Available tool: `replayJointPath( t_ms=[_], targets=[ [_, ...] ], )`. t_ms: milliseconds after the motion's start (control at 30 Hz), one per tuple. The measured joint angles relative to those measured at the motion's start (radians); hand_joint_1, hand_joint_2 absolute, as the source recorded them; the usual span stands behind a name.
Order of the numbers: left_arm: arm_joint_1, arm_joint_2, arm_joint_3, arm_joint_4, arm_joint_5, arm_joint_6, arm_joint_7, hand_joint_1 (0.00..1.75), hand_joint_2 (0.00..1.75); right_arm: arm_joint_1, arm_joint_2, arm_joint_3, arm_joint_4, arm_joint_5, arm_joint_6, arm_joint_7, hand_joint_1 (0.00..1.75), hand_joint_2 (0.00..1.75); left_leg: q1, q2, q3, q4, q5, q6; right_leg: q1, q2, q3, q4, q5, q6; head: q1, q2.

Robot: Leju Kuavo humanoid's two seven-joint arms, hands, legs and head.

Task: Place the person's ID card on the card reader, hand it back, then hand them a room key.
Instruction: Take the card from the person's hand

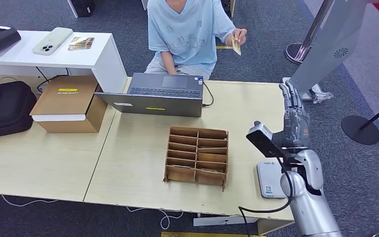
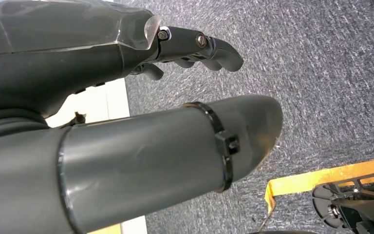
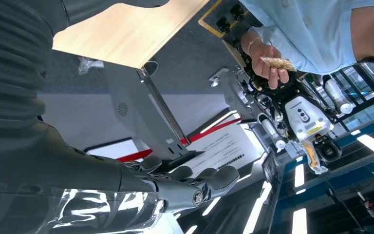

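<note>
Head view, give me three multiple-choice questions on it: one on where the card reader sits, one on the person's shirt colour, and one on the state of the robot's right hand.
1. Where is the card reader?
A. On the white shelf
B. On the table's near right part, by the right arm
C. Inside the cardboard organizer

2. What colour is the person's shirt?
A. Light blue
B. Red
C. Black

3. What state is the right hand in?
A. Holding the card
B. Pressed flat on the laptop
C. Raised, fingers extended, holding nothing

Answers:
1 B, the reader lies on the table right of the organizer.
2 A, the shirt is pale blue.
3 C, the card is in the person's hand, apart from the robot's.
</note>
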Motion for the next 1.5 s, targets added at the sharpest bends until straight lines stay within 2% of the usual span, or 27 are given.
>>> replayJointPath(
  t_ms=[233, 633, 933, 1000, 1100, 1133, 1167, 1500],
  targets=[
    [-0.003, 0.001, 0.0, 0.0, -0.011, -0.003, -0.005, 0.0, 0.0, -0.19, 0.017, 0.063, 0.163, -0.001, 0.007, 0.022, 0.0, 1.75, 0.0, 0.0, 0.0, 0.0, 0.001, 0.0, 0.0, 0.0, 0.0, 0.0, 0.001, 0.0, 0.0, 0.0],
    [-0.005, 0.005, 0.0, 0.0, -0.028, -0.01, -0.012, 0.0, 0.0, -0.464, 0.078, 0.098, 0.491, -0.047, 0.006, 0.034, 0.0, 1.75, 0.0, -0.001, 0.0, 0.0, 0.002, 0.001, 0.0, -0.001, 0.0, 0.0, 0.001, 0.001, 0.0, 0.0],
    [-0.007, 0.005, 0.006, 0.0, -0.031, -0.01, -0.011, 0.0, 0.0, -0.633, 0.126, 0.133, 0.69, 0.023, -0.041, 0.073, 0.0, 1.75, 0.0, -0.001, 0.0, 0.0, 0.002, 0.0, 0.0, -0.001, 0.0, 0.0, 0.001, 0.001, 0.0, 0.0],
    [-0.007, 0.005, 0.009, 0.0, -0.032, -0.011, -0.01, 0.0, 0.0, -0.665, 0.137, 0.143, 0.724, 0.039, -0.043, 0.087, 0.15, 1.75, 0.0, -0.001, 0.0, 0.0, 0.002, 0.0, 0.0, -0.001, 0.0, 0.0, 0.001, 0.001, 0.0, 0.0],
    [-0.007, 0.004, 0.014, 0.0, -0.034, -0.009, -0.01, 0.0, 0.0, -0.704, 0.148, 0.16, 0.769, 0.077, -0.052, 0.106, 1.36, 1.75, 0.0, -0.002, 0.0, 0.0, 0.002, 0.0, 0.0, -0.001, 0.0, 0.0, 0.001, 0.001, 0.0, 0.0],
    [-0.008, 0.003, 0.016, 0.0, -0.034, -0.008, -0.01, 0.0, 0.0, -0.715, 0.15, 0.169, 0.781, 0.096, -0.057, 0.113, 1.7, 1.75, 0.0, -0.002, 0.0, 0.0, 0.002, 0.0, 0.0, -0.001, 0.0, 0.0, 0.001, 0.001, 0.0, 0.0],
    [-0.008, 0.002, 0.017, 0.0, -0.033, -0.008, -0.01, 0.0, 0.0, -0.724, 0.151, 0.179, 0.792, 0.115, -0.061, 0.119, 1.75, 1.75, 0.0, -0.002, 0.0, 0.0, 0.002, 0.0, 0.0, -0.001, 0.0, 0.0, 0.001, 0.001, 0.0, 0.0],
    [-0.008, -0.005, 0.023, 0.0, -0.046, 0.0, -0.001, 0.0, 0.0, -0.748, 0.157, 0.212, 0.84, 0.141, -0.087, 0.11, 1.75, 1.75, 0.0, -0.002, 0.0, 0.001, 0.002, 0.0, 0.0, -0.001, 0.0, 0.0, 0.001, 0.001, 0.0, 0.0]
  ],
)
